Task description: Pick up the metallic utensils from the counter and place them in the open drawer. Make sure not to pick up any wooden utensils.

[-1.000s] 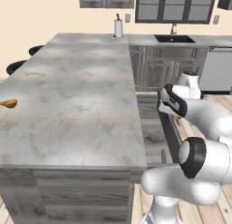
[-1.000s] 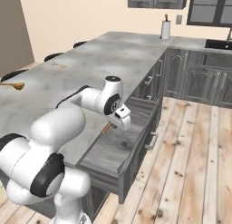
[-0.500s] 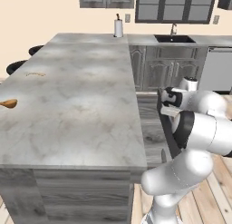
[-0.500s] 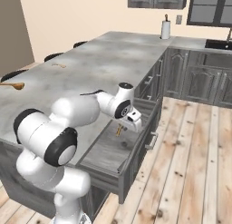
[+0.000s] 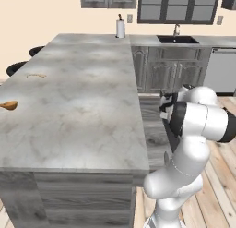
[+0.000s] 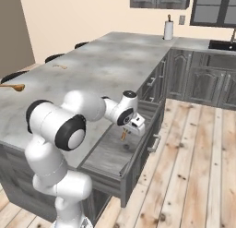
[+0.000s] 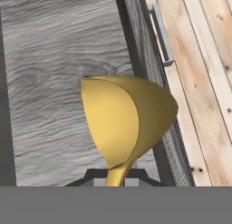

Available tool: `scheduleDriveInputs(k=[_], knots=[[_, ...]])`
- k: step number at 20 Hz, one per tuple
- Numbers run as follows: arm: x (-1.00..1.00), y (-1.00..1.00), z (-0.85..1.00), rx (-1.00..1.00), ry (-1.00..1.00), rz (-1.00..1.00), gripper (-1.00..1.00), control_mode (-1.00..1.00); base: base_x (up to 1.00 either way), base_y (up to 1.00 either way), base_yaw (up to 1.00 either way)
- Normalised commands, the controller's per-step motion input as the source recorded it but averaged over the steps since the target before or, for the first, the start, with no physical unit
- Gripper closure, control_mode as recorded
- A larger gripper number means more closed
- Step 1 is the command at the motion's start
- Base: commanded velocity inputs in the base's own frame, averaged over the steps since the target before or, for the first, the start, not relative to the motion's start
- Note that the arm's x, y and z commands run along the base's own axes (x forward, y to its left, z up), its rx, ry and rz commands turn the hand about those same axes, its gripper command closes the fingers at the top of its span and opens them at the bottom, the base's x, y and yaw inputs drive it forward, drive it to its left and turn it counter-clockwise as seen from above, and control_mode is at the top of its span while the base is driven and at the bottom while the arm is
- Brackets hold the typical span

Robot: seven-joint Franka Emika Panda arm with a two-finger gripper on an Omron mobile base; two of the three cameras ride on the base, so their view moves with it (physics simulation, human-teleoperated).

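My gripper (image 6: 130, 129) hangs over the open drawer (image 6: 110, 153) on the island's right side, shut on the thin stem of a golden-yellow spoon (image 7: 129, 116). The spoon's smooth bowl points down at the drawer's grey wood floor (image 7: 50, 73); it shows as a small orange piece (image 6: 123, 135) under the hand. I cannot tell whether it is metal or wood. In the left base view the hand (image 5: 166, 104) peeks out beside my own forearm. A tan wooden spoon (image 5: 8, 105) (image 6: 14, 87) lies at the counter's (image 5: 78, 98) far left edge, and a thin curved stick (image 5: 36, 75) (image 6: 59, 66) lies further back.
The drawer's front panel and handle (image 7: 161, 32) border the plank floor (image 6: 198, 158). A paper towel roll (image 5: 120, 27) (image 6: 168, 29) stands at the counter's far end. Dark cabinets and a sink (image 5: 177, 39) line the back wall. Black stools (image 5: 16, 67) sit beyond the counter's left side.
The arm has folded and the gripper has shifted a little further out over the drawer, still holding the spoon. The things on the counter have not moved.
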Motion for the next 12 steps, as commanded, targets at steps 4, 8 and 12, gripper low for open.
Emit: scheduleDriveInputs(k=[4, 8, 12], knots=[[0.47, -0.1, -0.22, 0.0, 0.0, 0.0, 1.0, -1.0, 0.0, 0.0, 0.0], [0.51, -0.16, -0.12, 0.0, 0.0, 0.0, 1.0, -1.0, 0.0, 0.0, 0.0], [0.52, -0.16, -0.01, 0.0, 0.0, 0.0, 1.0, -1.0, 0.0, 0.0, 0.0]])
